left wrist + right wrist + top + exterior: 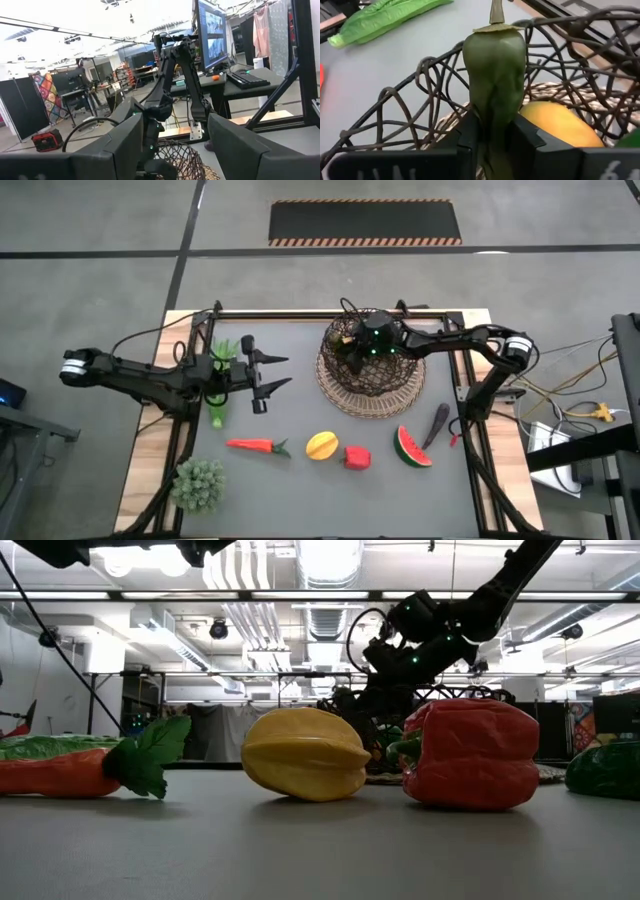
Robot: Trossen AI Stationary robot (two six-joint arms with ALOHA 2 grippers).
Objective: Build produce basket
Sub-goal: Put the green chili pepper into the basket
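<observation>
The basket [372,370] interior is mostly hidden under the right pincer [352,358].
</observation>
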